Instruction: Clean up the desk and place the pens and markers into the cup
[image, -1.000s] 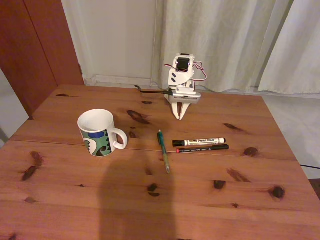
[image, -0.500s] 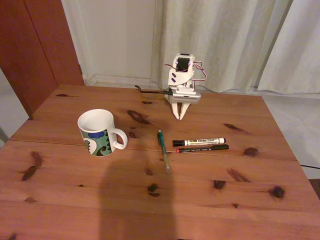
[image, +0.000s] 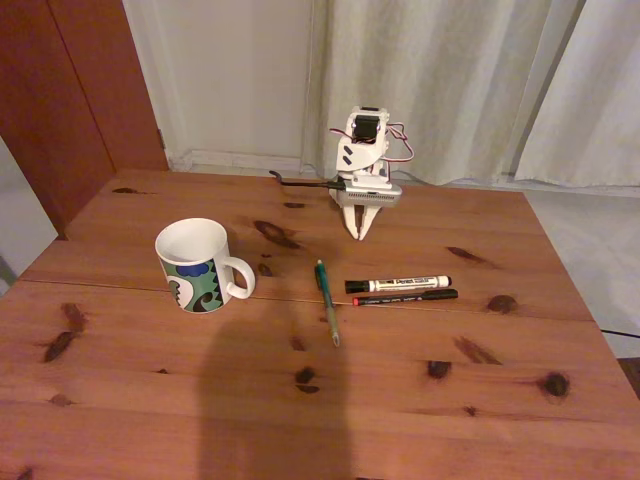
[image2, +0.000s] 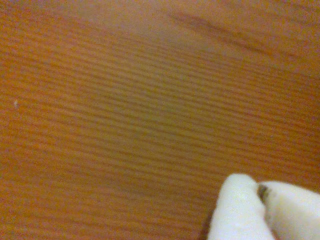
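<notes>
1. Counter (image: 150, 400): knotty pine planks, reddish-brown; broad bare wood in the near half and toward the right edge in the fixed view; a dark shadow falls across the near middle; nothing on it has shifted across the last second, so the tidying has, by my judgement, not yet begun
2. Arm with gripper (image: 357, 236): folded at the far middle of the counter, tips pointing down close to the wood; unmoved against the earlier pictures; fingers closed together with nothing between them, as the wrist view (image2: 260, 192) confirms, where the two white tips meet over bare grain
3. Cup (image: 195, 265): white mug, wavy blue-green band, upright at left, handle turned toward the pens; mouth open and unobstructed; well in from every edge; free room all round for an approach from above
4. Marker (image: 398, 284): white barrel, black cap at its left end; lying crosswise right of centre, just in front of the arm; nearest item to the gripper
5. Green pen (image: 327, 301): lying roughly lengthwise between cup and marker, apart from both
6. Black pen (image: 405, 297): thin, red end at left; parallel to the marker, just beside its near side, so lifting either alone may disturb the other
</notes>
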